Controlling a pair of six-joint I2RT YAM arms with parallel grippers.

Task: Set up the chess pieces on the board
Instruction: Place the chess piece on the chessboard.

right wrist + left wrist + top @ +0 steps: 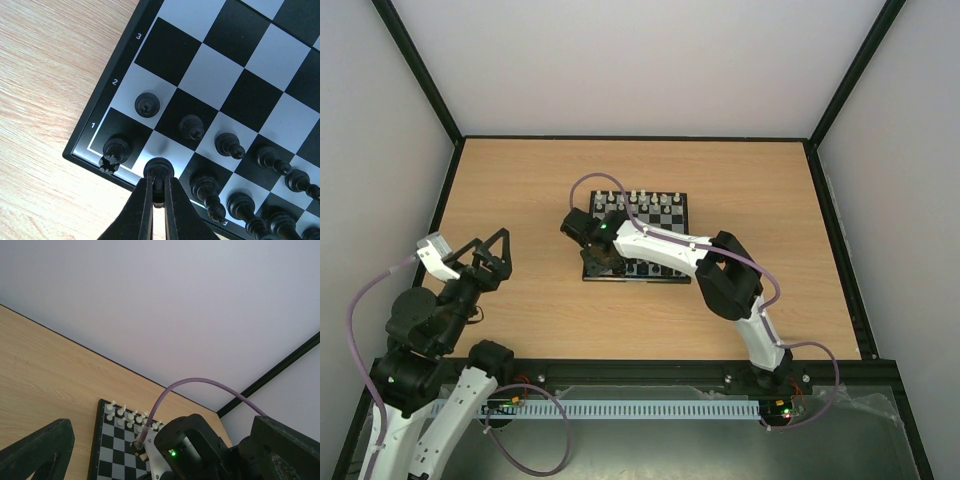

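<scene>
In the right wrist view my right gripper (159,186) is shut on a black chess piece (159,169). The piece's round base sits just over the pale first-row square beside the corner. A black rook (114,150) stands on that corner square of the board (235,85). Black pawns (147,105) fill the second row, and more black pieces (206,192) line the first row to the right. From above, the right gripper (601,260) is at the near left corner of the board (675,240). My left gripper (487,248) hangs open and holds nothing, well left of the board.
White pieces (638,200) stand in two rows along the board's far side, also visible as white pieces (125,415) from the left wrist. The right arm (720,275) reaches across the board's right edge. Black frame posts and pale walls enclose the wooden table (770,200).
</scene>
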